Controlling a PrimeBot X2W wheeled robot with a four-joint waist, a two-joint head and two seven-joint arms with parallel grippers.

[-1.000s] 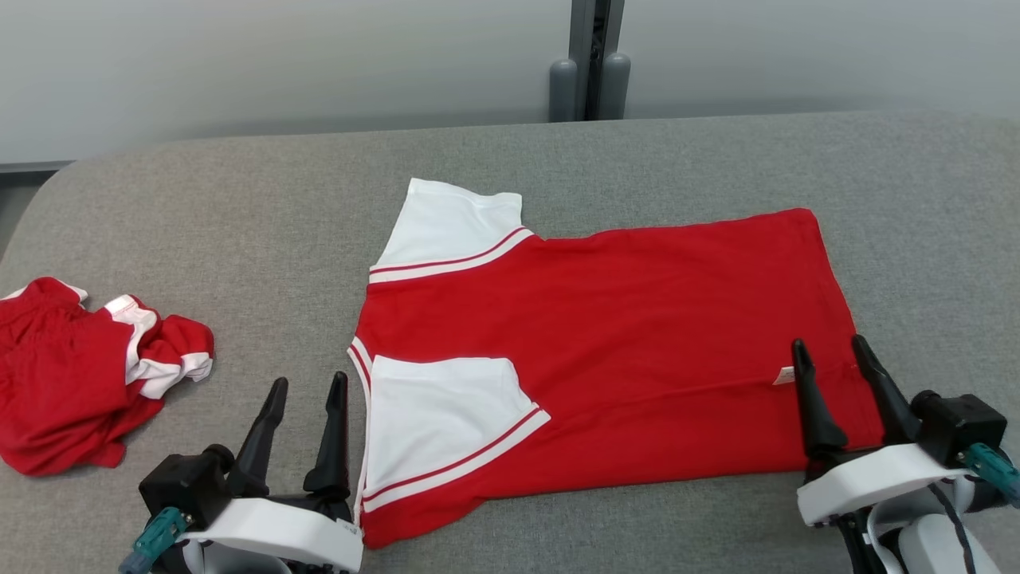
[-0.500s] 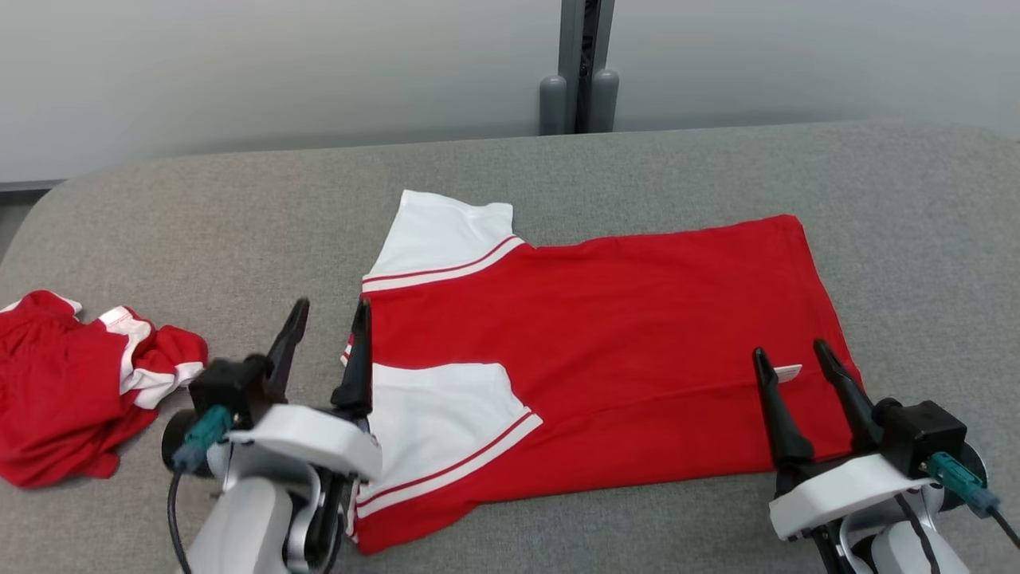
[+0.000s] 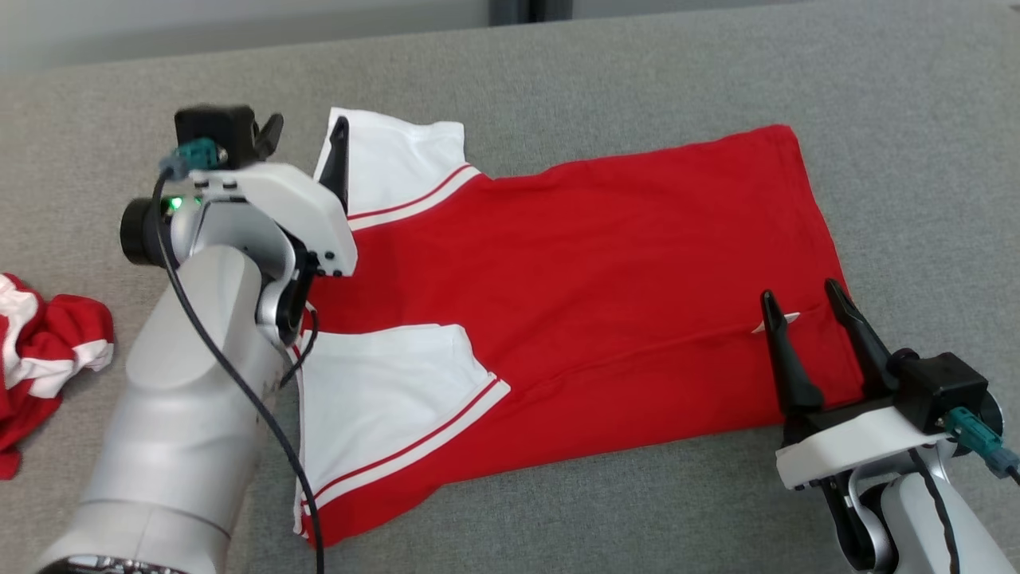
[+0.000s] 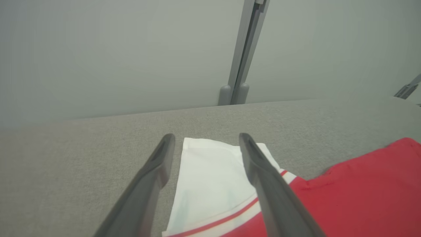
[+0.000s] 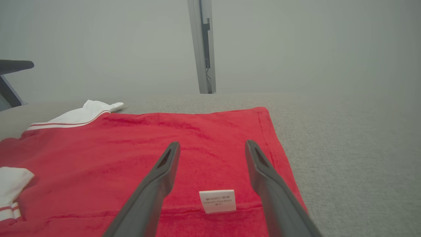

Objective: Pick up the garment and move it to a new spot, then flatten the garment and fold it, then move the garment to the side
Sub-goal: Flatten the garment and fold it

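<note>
Red garment lies flat mid-surface on the grey padded top, white sleeves toward robot's left, hem toward its right. Left gripper is wide open and empty, one finger over the far sleeve, the other over bare padding. Right gripper is wide open and empty, fingers either side of the white label near the hem. Can't tell whether either touches the fabric. Crumpled red-white cloth sits well apart at the left edge.

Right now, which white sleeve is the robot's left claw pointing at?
The far sleeve, farthest from the robot: the open left gripper points over its outer corner. The near sleeve lies well behind it.
</note>
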